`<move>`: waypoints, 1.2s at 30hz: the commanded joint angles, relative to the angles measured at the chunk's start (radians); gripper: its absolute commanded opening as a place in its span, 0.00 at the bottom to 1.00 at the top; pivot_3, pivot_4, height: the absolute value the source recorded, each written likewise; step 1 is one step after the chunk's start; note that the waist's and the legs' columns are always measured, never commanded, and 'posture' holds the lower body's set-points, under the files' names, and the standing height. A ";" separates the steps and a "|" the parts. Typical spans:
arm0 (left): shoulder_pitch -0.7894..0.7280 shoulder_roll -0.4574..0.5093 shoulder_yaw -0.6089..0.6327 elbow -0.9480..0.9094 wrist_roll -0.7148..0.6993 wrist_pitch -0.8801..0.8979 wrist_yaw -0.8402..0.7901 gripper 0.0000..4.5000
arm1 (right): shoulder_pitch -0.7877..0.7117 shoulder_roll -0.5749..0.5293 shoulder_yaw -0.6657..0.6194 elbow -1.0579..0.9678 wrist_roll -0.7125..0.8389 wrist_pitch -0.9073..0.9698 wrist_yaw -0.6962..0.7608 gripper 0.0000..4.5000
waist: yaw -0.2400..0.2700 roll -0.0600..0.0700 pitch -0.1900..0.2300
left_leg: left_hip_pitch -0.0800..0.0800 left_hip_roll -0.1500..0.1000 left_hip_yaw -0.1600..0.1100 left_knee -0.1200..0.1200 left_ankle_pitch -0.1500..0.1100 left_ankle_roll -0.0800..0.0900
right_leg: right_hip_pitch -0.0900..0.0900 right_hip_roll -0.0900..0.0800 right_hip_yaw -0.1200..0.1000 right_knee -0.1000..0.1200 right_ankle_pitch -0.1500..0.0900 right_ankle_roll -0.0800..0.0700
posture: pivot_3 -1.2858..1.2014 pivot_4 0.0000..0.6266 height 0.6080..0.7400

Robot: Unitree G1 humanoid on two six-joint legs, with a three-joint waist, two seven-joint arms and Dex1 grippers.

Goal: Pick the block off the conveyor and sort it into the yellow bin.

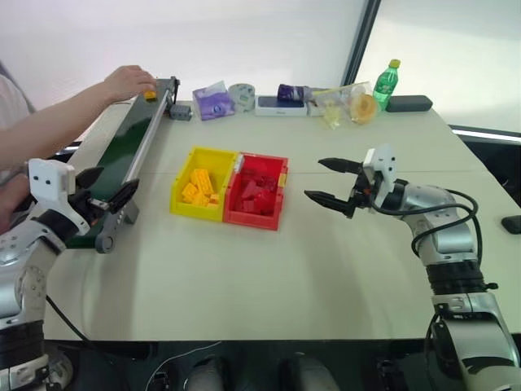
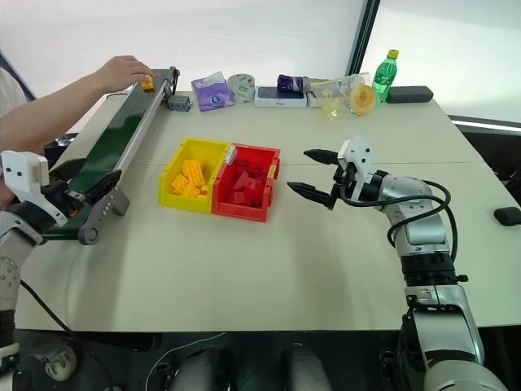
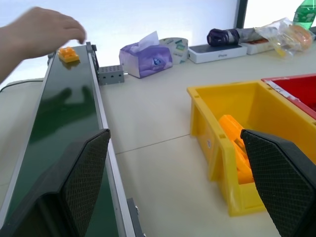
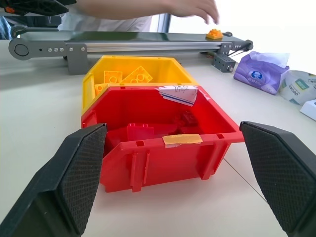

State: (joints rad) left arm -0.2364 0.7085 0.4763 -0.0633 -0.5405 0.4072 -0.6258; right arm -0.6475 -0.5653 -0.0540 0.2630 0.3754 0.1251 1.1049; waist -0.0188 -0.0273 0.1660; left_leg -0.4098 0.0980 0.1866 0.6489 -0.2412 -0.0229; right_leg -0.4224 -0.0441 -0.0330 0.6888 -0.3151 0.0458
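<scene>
A person's hand [image 1: 126, 81] is setting the block [image 3: 68, 54] on the far end of the conveyor [image 1: 122, 159], well beyond the left gripper [image 1: 104, 189], whose fingers are spread and waiting over the near end. The right gripper [image 2: 313, 173], fingers also spread and empty, is hovering just beside the red bin [image 2: 247, 181]; the yellow bin [image 2: 192, 184] is touching that bin's other side on the counter [image 1: 269, 269].

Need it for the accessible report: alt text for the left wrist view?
A person's hand sets an orange block on the far end of the green conveyor; the open left gripper frames the yellow bin beside it.
</scene>
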 commanded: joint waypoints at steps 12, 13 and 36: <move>0.027 0.005 0.045 -0.078 -0.036 -0.004 0.023 0.99 | -0.031 -0.002 -0.009 -0.003 0.009 -0.002 0.012 1.00 | 0.000 0.000 0.000 | 0.000 0.000 0.000 0.000 0.000 0.000 | 0.000 0.000 0.000 0.000 0.000 0.000 | 0.52 0.24 1.00; 0.028 0.005 0.046 -0.080 -0.038 -0.001 0.025 0.99 | -0.030 -0.003 -0.009 -0.004 0.008 -0.002 0.012 1.00 | 0.000 0.000 0.000 | 0.000 0.000 0.000 0.000 0.000 0.000 | 0.000 0.000 0.000 0.000 0.000 0.000 | 0.52 0.24 1.00; 0.088 -0.039 0.083 -0.195 0.109 0.074 0.360 0.99 | -0.034 0.020 -0.013 -0.053 0.080 0.060 0.067 1.00 | 0.000 0.000 0.000 | 0.000 0.000 0.000 0.000 0.000 0.000 | 0.000 0.000 0.000 0.000 0.000 0.000 | 0.52 0.24 1.00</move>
State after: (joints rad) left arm -0.1291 0.6648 0.5282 -0.2226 -0.4484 0.4643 -0.3113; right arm -0.6559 -0.5474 -0.0495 0.2596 0.4192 0.1797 1.1600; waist -0.0187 -0.0273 0.1660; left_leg -0.4098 0.0981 0.1863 0.6489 -0.2412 -0.0228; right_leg -0.4222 -0.0442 -0.0328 0.6888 -0.3151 0.0458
